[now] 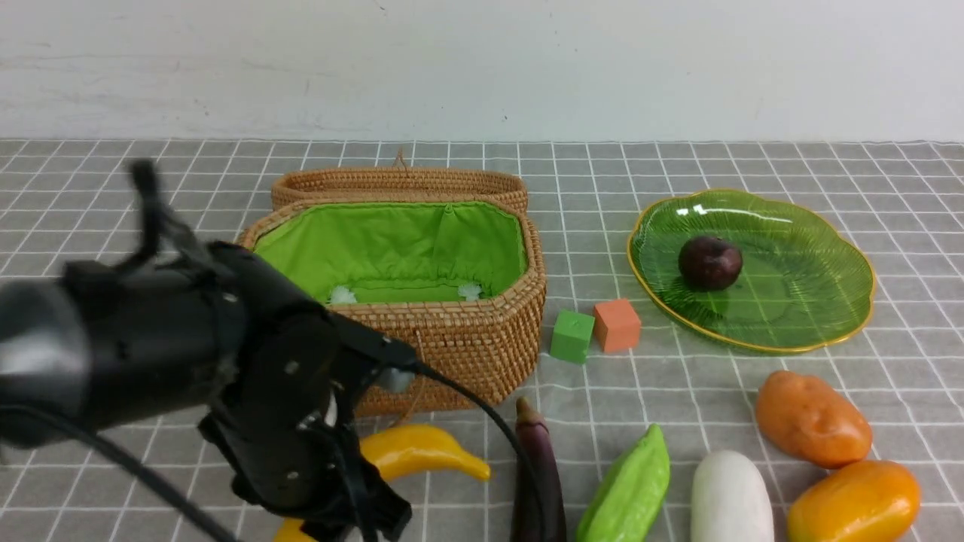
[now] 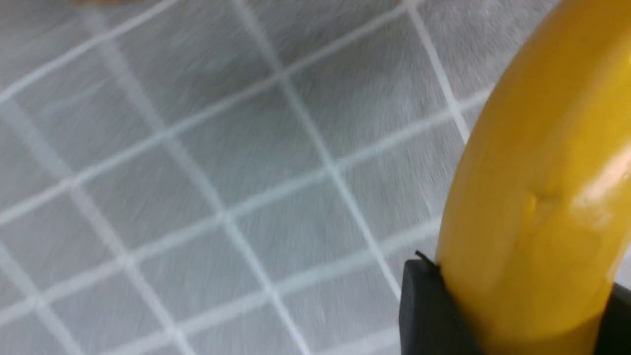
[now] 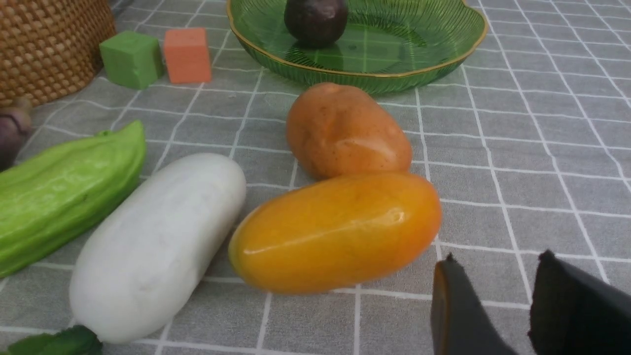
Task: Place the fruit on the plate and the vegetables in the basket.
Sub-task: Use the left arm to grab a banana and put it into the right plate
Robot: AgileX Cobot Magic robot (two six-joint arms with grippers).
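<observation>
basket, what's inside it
Inside the basket, the front view shows green lining and two small whitish tufts, with no vegetable in sight. The near wall and the left arm hide part of the interior, so anything lying low there cannot be seen.

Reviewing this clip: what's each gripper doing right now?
Left gripper: closed around the long curved yellow banana.

Right gripper: open, holding nothing, near the smooth orange-yellow oval piece.
</observation>
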